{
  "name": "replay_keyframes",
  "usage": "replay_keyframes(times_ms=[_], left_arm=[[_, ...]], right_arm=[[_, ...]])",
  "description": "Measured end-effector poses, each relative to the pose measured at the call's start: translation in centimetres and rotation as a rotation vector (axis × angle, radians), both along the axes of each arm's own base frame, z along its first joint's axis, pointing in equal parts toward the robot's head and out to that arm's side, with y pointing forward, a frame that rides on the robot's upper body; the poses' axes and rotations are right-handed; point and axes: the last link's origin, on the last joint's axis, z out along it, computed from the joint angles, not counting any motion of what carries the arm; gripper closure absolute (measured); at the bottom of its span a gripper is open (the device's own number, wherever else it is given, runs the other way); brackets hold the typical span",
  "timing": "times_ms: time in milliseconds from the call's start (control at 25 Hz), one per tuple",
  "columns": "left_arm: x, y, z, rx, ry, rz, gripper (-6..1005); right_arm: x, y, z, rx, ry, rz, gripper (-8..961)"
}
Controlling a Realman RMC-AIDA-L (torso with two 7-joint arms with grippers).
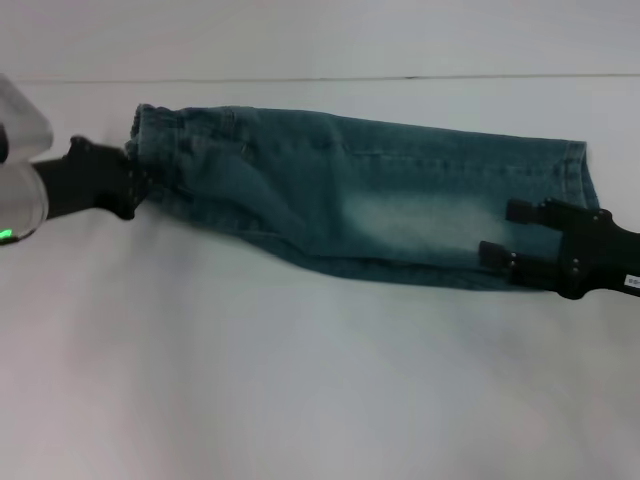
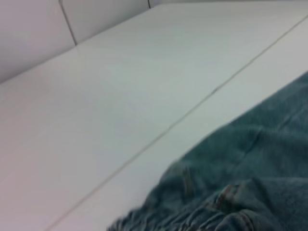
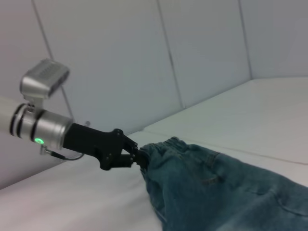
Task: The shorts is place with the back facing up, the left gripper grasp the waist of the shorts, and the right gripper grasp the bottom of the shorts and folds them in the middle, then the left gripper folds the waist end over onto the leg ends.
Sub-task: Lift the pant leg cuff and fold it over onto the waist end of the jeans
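Observation:
The shorts [image 1: 370, 200] lie folded lengthwise into a long blue-green denim strip across the white table [image 1: 300, 380]. The ruffled waist [image 1: 150, 135] is at the left end, and my left gripper [image 1: 135, 178] is shut on it. In the right wrist view the left gripper [image 3: 137, 156] pinches the waist [image 3: 166, 147] and the shorts [image 3: 216, 192] trail away from it. The bottom of the shorts [image 1: 578, 170] is at the right end. My right gripper [image 1: 510, 232] rests over the fabric there, open, its two fingers spread apart. The left wrist view shows mostly white table, with denim [image 2: 250, 163] at the lower right.
The white table runs on in front of the shorts and to both sides. A thin seam [image 1: 320, 78] crosses it behind the shorts. Pale wall panels [image 3: 120, 57] rise at the back.

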Motion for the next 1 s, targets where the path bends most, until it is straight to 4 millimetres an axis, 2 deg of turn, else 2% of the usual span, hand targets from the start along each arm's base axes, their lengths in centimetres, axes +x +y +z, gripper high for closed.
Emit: replay_keyframes(times_ms=[320, 360, 400, 440, 520, 760, 1000], left_arm=[[4.4, 2.1, 0.4, -0.04, 0.029, -0.073, 908], [4.4, 2.1, 0.4, -0.04, 0.029, -0.073, 908], [5.0, 2.2, 0.5, -0.044, 0.034, -0.087, 909], [6.5, 2.4, 0.8, -0.058, 0.042, -0.13, 910], [7.0, 2.5, 0.8, -0.062, 0.043, -0.143, 910], [10.3, 2.5, 1.2, -0.13, 0.034, -0.209, 911], [14.4, 2.3, 0.3, -0.201, 0.101, -0.272, 916]], right_arm=[[1.2, 0.4, -1.8, 0.07, -0.026, -0.05, 243], [1.4, 0.5, -1.9, 0.084, -0.028, -0.057, 255], [1.5, 0.7, -2.1, 0.099, -0.028, -0.068, 278], [1.5, 0.9, -2.2, 0.116, -0.028, -0.076, 301], [1.7, 1.4, -2.4, 0.164, -0.024, -0.095, 348], [1.4, 2.8, -3.8, 0.242, -0.052, -0.1, 487], [-0.1, 4.0, -6.2, 0.223, -0.105, -0.058, 741]])
